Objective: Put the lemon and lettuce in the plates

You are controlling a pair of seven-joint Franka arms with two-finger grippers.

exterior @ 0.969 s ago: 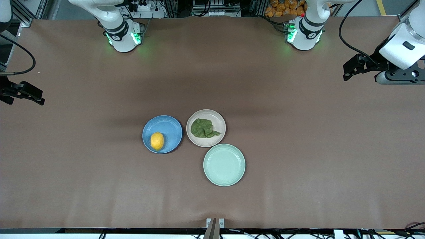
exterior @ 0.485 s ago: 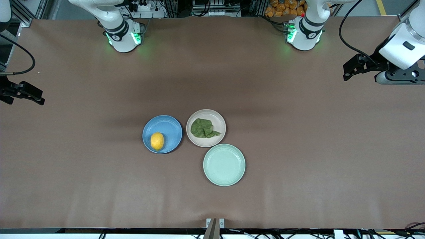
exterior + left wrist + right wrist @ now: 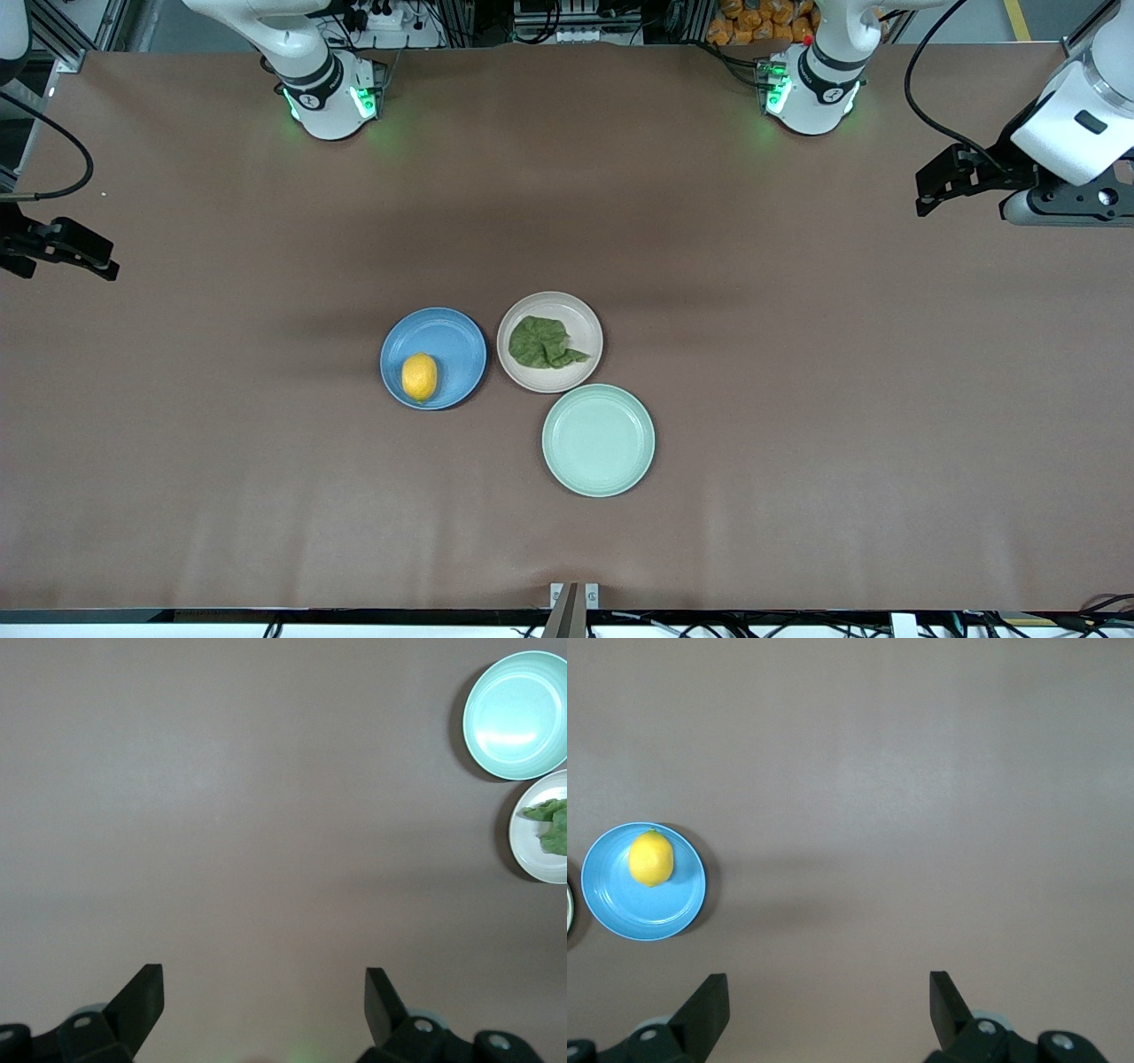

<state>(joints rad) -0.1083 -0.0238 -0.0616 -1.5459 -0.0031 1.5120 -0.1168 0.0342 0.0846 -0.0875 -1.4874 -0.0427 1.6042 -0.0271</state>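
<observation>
The yellow lemon [image 3: 419, 377] lies in the blue plate [image 3: 452, 337] at the table's middle; both show in the right wrist view, lemon [image 3: 651, 858] and plate [image 3: 673, 908]. The dark green lettuce [image 3: 542, 343] lies in the beige-pink plate [image 3: 585, 323], beside the blue plate; the left wrist view shows lettuce [image 3: 551, 822] and plate [image 3: 532, 855]. My left gripper [image 3: 926, 190] is open and empty, up over the left arm's end of the table [image 3: 264, 979]. My right gripper [image 3: 104, 263] is open and empty, up over the right arm's end [image 3: 828, 983]. Both arms wait.
An empty pale mint-green plate [image 3: 598, 439] sits nearer to the front camera than the beige-pink plate, almost touching it; it also shows in the left wrist view [image 3: 518, 713]. The brown table [image 3: 797, 399] is bare around the three plates.
</observation>
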